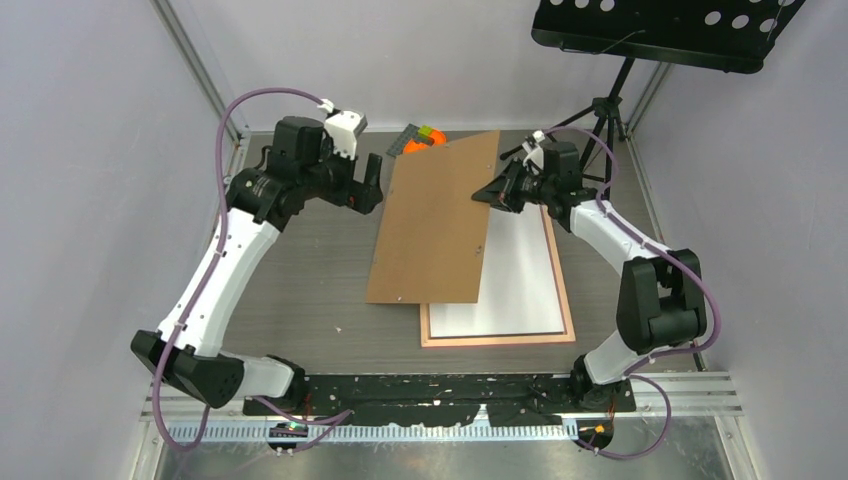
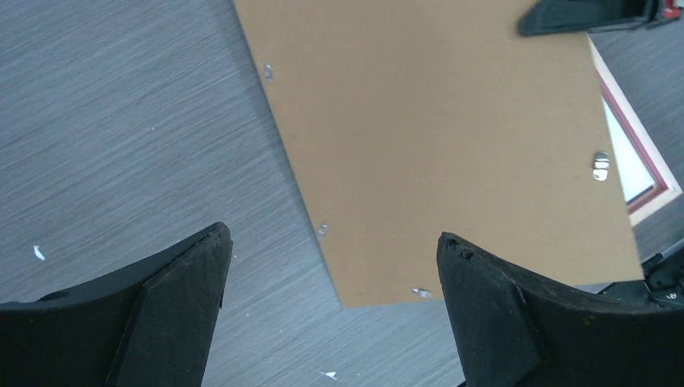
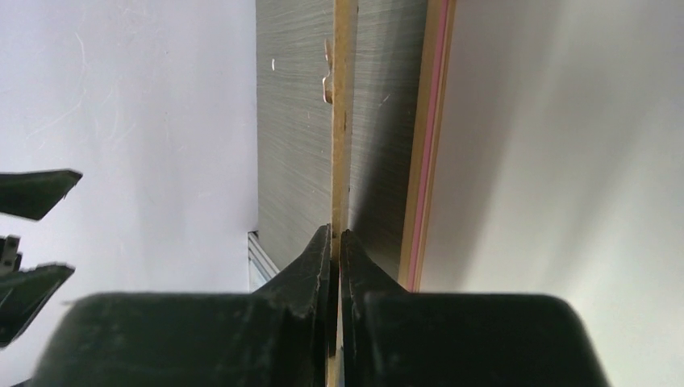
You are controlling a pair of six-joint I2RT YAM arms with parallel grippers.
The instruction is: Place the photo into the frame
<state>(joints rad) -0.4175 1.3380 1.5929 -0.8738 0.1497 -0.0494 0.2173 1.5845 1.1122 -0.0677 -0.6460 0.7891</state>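
Backing board [image 1: 435, 215] clamped edge-on in my right claw [image 3: 335, 238], tilted over the frame [image 1: 497, 339]; my left claw [image 2: 332, 238] gapes empty.

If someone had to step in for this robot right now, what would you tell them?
The right end effector is shut on the backing board at its edge, lifting it partly over the frame. The left end effector is open and empty, beside the board. The frame lies flat with a white sheet inside; whether that is the photo face down cannot be told. Left: confirm the photo, seat the board.
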